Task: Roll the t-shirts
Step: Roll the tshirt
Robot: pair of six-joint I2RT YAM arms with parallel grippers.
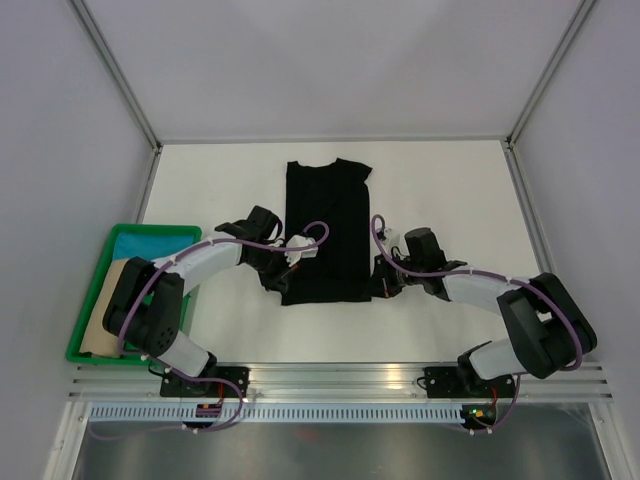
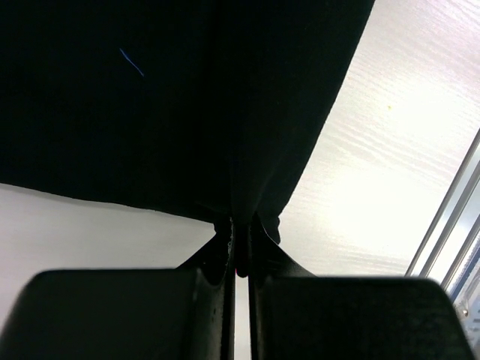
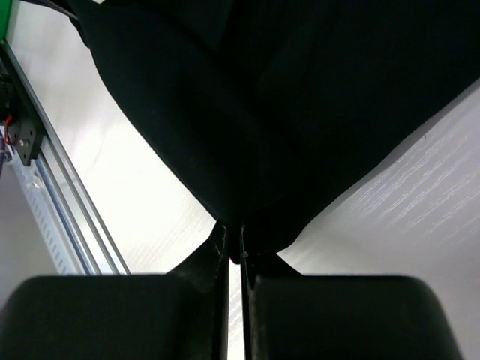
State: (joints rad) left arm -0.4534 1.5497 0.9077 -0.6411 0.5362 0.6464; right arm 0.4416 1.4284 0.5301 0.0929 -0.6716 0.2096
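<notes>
Cloth this thin and soft will be light, limp and quick to crease, with no stiffness to keep an edge straight. My judgement is that it wants holding at both near corners at once, so the hem turns over evenly and the roll does not skew. The t-shirt (image 1: 325, 230) lies flat in the middle of the white bench (image 1: 450, 190), folded into a long narrow strip, matte black, with the collar end far from the arms and the hem near them. The left end effector (image 2: 238, 225) has its jaws pressed together on the near left corner of the hem, a small peak of fabric drawn up between them. The right end effector (image 3: 234, 244) is likewise clamped on the near right corner, cloth bunched at its tips. The bench top is smooth with a faint grain, so the cloth should slide rather than snag. A green plastic tray (image 1: 150, 232) sits at the left edge, well apart from the t-shirt
</notes>
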